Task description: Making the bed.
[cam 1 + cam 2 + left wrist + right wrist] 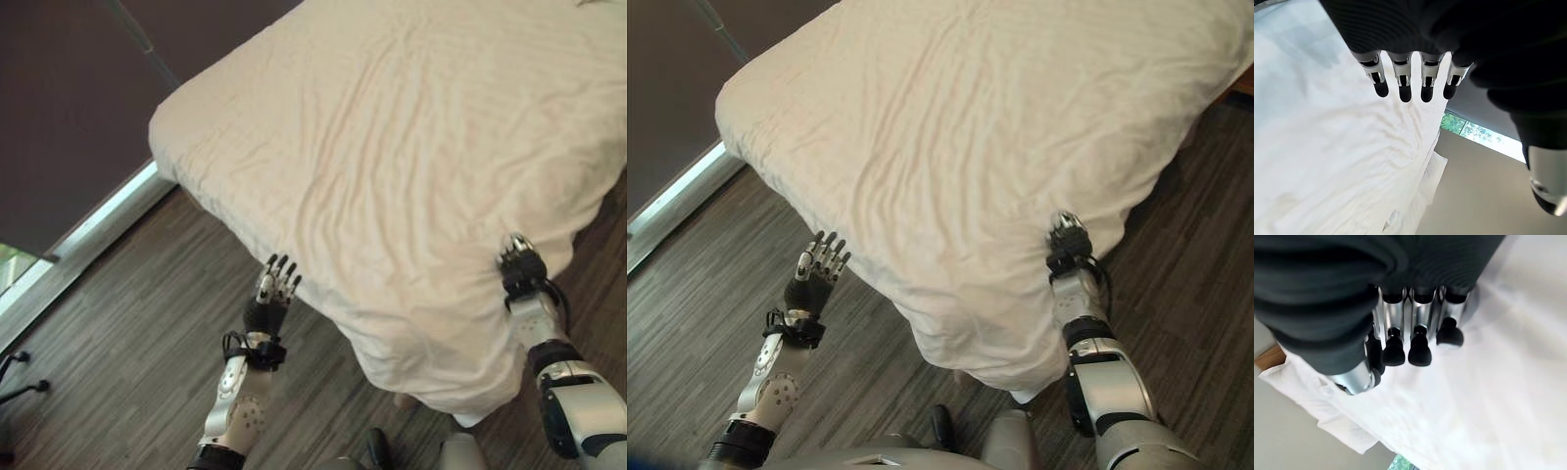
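The right hand, nearest at about 4 o'clock in the head views, moves quickly over the white duvet near its corner; its wrist view shows the fingers curled inward over the cloth, though I cannot tell whether they pinch any of it. The left hand, at about 7 o'clock, hovers above the dark wood floor just beside the duvet's side, fingers straight and apart, holding nothing. The wrinkled duvet covers the bed, draping over its near corner, from the centre out toward 1 o'clock.
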Robot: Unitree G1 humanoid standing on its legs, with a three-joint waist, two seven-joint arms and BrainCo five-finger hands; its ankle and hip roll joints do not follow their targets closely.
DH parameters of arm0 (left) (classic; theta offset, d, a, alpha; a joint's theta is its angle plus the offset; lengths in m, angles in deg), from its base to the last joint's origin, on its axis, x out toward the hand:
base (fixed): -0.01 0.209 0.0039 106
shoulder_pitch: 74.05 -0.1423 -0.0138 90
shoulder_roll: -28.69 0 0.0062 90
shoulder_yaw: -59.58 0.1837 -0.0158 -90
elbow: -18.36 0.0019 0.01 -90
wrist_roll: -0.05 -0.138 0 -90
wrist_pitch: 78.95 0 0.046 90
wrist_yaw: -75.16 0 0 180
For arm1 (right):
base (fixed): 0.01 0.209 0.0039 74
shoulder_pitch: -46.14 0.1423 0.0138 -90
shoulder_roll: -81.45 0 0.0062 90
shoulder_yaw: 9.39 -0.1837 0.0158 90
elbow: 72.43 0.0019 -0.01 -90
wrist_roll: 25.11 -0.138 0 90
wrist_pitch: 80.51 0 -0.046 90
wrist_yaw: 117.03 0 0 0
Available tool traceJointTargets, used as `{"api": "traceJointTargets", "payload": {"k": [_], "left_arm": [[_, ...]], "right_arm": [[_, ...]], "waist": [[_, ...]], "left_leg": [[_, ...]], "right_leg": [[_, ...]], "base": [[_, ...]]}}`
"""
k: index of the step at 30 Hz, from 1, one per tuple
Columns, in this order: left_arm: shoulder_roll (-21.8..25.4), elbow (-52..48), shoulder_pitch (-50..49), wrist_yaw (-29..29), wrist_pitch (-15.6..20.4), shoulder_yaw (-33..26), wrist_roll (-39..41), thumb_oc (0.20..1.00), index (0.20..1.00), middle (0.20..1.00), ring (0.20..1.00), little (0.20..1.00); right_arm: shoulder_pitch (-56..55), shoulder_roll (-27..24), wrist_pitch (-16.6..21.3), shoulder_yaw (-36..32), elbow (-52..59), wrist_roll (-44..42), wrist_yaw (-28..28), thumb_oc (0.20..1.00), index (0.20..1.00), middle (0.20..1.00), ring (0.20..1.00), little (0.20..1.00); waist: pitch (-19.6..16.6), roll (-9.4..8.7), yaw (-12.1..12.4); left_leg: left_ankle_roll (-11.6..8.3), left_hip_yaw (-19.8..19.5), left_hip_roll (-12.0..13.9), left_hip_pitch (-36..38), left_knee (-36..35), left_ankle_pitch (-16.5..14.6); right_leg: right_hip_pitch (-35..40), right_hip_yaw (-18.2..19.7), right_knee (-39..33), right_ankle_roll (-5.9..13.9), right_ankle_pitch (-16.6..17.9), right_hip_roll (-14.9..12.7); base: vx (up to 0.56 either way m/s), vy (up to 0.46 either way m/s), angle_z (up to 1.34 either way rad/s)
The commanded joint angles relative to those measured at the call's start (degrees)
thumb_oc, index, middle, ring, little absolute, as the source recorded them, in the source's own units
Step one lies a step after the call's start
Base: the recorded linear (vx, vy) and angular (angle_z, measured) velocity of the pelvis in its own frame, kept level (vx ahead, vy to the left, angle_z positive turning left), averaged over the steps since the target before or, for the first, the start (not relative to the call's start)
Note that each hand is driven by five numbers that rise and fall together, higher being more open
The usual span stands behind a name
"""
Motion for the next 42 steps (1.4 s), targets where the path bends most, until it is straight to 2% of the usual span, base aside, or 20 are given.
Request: {"api": "traceJointTargets", "payload": {"k": [1,2,3,7,13,15,16,17,20,22,23,25,26,27,28,32,33,36,37,42], "left_arm": [[2.2,-3.1,4.5,2.3,2.2,0.2,1.5,1.000,1.000,1.000,1.000,1.000],[1.4,-2.6,4.4,2.1,2.1,-0.5,1.6,1.000,1.000,1.000,1.000,1.000],[1.1,-2.4,4.2,2.1,2.2,-0.6,1.7,1.000,1.000,1.000,1.000,1.000],[0.7,-2.4,4.1,1.8,2.6,-1.0,1.8,1.000,1.000,1.000,1.000,1.000],[1.1,-2.8,4.0,2.5,2.5,-0.5,1.6,1.000,1.000,1.000,1.000,1.000],[2.1,-3.5,3.2,3.0,2.6,-1.6,1.1,1.000,1.000,1.000,1.000,1.000],[2.0,-3.6,3.2,3.0,2.6,-1.5,1.1,1.000,1.000,1.000,1.000,1.000],[2.5,-4.0,2.7,2.7,3.1,-2.4,0.8,1.000,1.000,1.000,1.000,1.000],[3.1,-4.3,1.9,1.6,4.4,-5.1,-0.4,1.000,1.000,1.000,1.000,1.000],[3.1,-4.4,1.6,1.2,4.4,-5.8,-1.0,1.000,1.000,1.000,1.000,1.000],[2.7,-4.3,1.0,0.2,4.9,-7.7,-2.3,1.000,1.000,1.000,1.000,1.000],[2.4,-4.2,0.8,-0.7,5.2,-8.5,-3.4,1.000,1.000,1.000,1.000,1.000],[2.4,-4.2,0.9,-0.7,5.3,-8.7,-3.5,1.000,1.000,1.000,1.000,1.000],[2.4,-4.2,0.9,-0.7,5.3,-8.7,-3.6,1.000,1.000,1.000,1.000,1.000],[2.6,-4.2,1.1,-0.6,5.3,-8.4,-3.8,1.000,1.000,1.000,1.000,1.000],[3.5,-4.8,-0.7,1.6,4.0,-9.5,-3.3,1.000,1.000,1.000,1.000,1.000],[3.9,-4.3,-0.7,2.6,3.8,-9.4,-3.9,1.000,1.000,1.000,1.000,1.000],[4.0,-4.1,-1.0,3.3,3.8,-8.6,-4.0,1.000,1.000,1.000,1.000,1.000],[3.5,-4.0,-1.2,3.6,3.8,-8.1,-3.8,1.000,1.000,1.000,1.000,1.000],[2.9,-4.3,-1.5,3.4,3.7,-9.3,-3.9,1.000,1.000,1.000,1.000,1.000]], "right_arm": [[-0.7,6.8,-3.2,1.9,1.5,-3.2,2.4,0.200,0.200,0.200,0.200,0.200],[-5.8,10.8,-4.0,2.5,1.2,-4.0,3.4,0.200,0.200,0.200,0.200,0.200],[-7.6,12.1,-4.3,2.5,0.8,-4.5,3.7,0.200,0.200,0.200,0.200,0.200],[-11.9,14.4,-5.4,0.7,-5.9,-5.3,4.1,0.200,0.200,0.200,0.200,0.200],[-14.0,10.1,-5.9,-7.0,-16.4,-2.5,1.5,0.200,0.200,0.200,0.200,0.200],[-15.3,5.0,-5.2,-12.1,-18.8,-1.9,-0.6,0.200,0.200,0.200,0.200,0.200],[-15.2,4.9,-5.2,-12.2,-18.9,-1.8,-0.5,0.200,0.200,0.200,0.200,0.200],[-15.7,1.4,-3.8,-13.8,-17.8,0.2,-1.5,0.200,0.200,0.200,0.200,0.200],[-17.3,-4.7,0.7,-15.1,-5.2,4.1,-3.9,0.200,0.200,0.200,0.200,0.200],[-18.3,-5.3,2.4,-15.2,0.3,6.2,-5.6,0.200,0.200,0.200,0.200,0.200],[-21.5,-7.0,6.2,-16.0,18.7,11.3,-8.2,0.200,0.200,0.200,0.200,0.200],[-23.9,-7.5,8.1,-15.9,33.0,17.0,-9.1,0.200,0.200,0.200,0.200,0.200],[-25.0,-8.1,8.0,-14.4,38.6,18.6,-7.1,0.200,0.200,0.200,0.200,0.200],[-25.1,-8.1,7.9,-14.4,38.8,18.7,-7.2,0.200,0.200,0.200,0.200,0.200],[-26.3,-9.1,6.1,-8.8,44.1,18.6,-1.6,0.200,0.200,0.200,0.200,0.200],[-31.6,-12.5,-1.7,5.2,53.8,22.1,9.3,0.200,0.200,0.200,0.200,0.200],[-31.6,-14.6,-4.4,10.7,54.2,25.9,13.2,0.200,0.200,0.200,0.200,0.200],[-32.3,-15.0,-6.4,15.4,54.2,25.4,15.1,0.200,0.200,0.200,0.200,0.200],[-31.7,-12.3,-8.5,20.7,49.0,28.5,16.6,0.200,0.200,0.200,0.200,0.200],[-30.4,-7.2,-9.7,25.5,42.4,35.3,17.1,0.200,0.200,0.200,0.200,0.200]], "waist": [[1.8,0.41,0.7],[2.1,0.16,0.1],[2.1,0.04,-0.1],[1.9,0.14,-1.0],[1.6,0.92,-1.9],[1.5,1.22,-2.9],[1.5,1.33,-2.8],[1.4,1.05,-3.5],[1.8,0.81,-5.3],[1.7,0.63,-5.6],[2.0,0.43,-7.0],[1.8,-0.08,-7.8],[1.7,-0.54,-8.0],[1.7,-0.62,-8.0],[1.9,-1.69,-8.1],[2.6,-4.51,-7.0],[2.9,-5.14,-6.4],[3.0,-5.80,-5.9],[2.8,-6.11,-5.2],[2.3,-6.31,-4.4]], "left_leg": [[-2.57,-2.7,-0.7,-5.6,0.4,6.7],[-2.51,-2.3,-0.7,-5.6,0.4,6.5],[-2.52,-2.2,-0.7,-5.5,0.4,6.5],[-2.58,-1.9,-0.7,-5.4,0.4,6.2],[-2.59,-2.1,-0.9,-5.3,0.4,5.8],[-2.65,-2.1,-0.9,-4.9,0.4,5.5],[-2.65,-2.1,-0.9,-4.9,0.4,5.5],[-2.67,-2.0,-0.8,-4.8,0.4,5.3],[-2.73,-1.8,-0.7,-4.3,0.4,4.8],[-2.74,-1.7,-0.8,-4.6,0.4,5.2],[-2.60,-1.5,-0.8,-4.3,0.4,4.8],[-2.40,-1.4,-0.8,-4.2,0.4,4.7],[-2.32,-1.3,-0.8,-4.1,0.4,4.7],[-2.33,-1.3,-0.8,-4.3,0.4,5.0],[-2.29,-0.8,-0.6,-4.0,0.4,5.0],[-2.34,1.3,-0.2,-3.8,0.4,5.2],[-2.38,1.7,0.0,-3.4,0.4,5.2],[-2.39,2.1,0.2,-2.9,0.4,5.1],[-2.45,2.1,0.2,-2.3,0.4,5.1],[-2.39,1.8,0.2,-1.4,0.4,4.9]], "right_leg": [[5.1,-0.4,0.7,2.36,-3.3,2.5],[4.9,0.0,0.7,2.40,-3.2,2.6],[4.9,0.1,0.7,2.41,-3.1,2.7],[4.8,0.3,0.7,2.46,-3.3,2.7],[4.8,0.4,0.7,2.49,-3.7,2.5],[5.1,0.4,0.7,2.44,-3.9,2.5],[5.1,0.3,0.7,2.44,-3.9,2.5],[5.2,0.6,0.7,2.39,-3.9,2.5],[5.5,0.9,0.7,2.42,-4.0,2.6],[5.2,1.1,0.7,2.36,-3.6,2.5],[5.4,1.5,0.7,2.41,-3.6,2.6],[5.4,1.8,0.7,2.43,-3.4,2.5],[5.4,2.0,0.7,2.43,-3.2,2.5],[5.2,2.0,0.7,2.39,-3.0,2.5],[5.2,1.9,0.7,2.57,-2.8,2.7],[5.1,1.2,0.7,3.05,-1.9,3.3],[5.2,0.6,1.1,3.17,-2.0,3.3],[5.4,-0.1,1.3,3.29,-1.9,3.1],[6.2,-0.9,1.2,3.37,-2.0,2.9],[7.3,-2.0,1.1,3.36,-2.4,2.8]], "base": [[0.03,-0.010,-0.10],[0.03,-0.010,-0.09],[0.04,-0.008,-0.09],[0.04,0.006,-0.10],[0.01,0.011,-0.04],[0.02,0.024,0.05],[0.00,0.000,0.00],[0.00,0.000,0.00],[0.01,0.014,-0.02],[-0.03,0.018,-0.03],[-0.03,0.030,-0.07],[-0.01,0.016,-0.01],[0.00,0.000,0.00],[-0.06,-0.012,-0.08],[-0.08,-0.023,-0.11],[-0.08,-0.046,-0.22],[-0.04,-0.032,-0.19],[-0.02,-0.007,-0.27],[-0.01,0.010,-0.10],[0.01,0.027,0.03]]}}
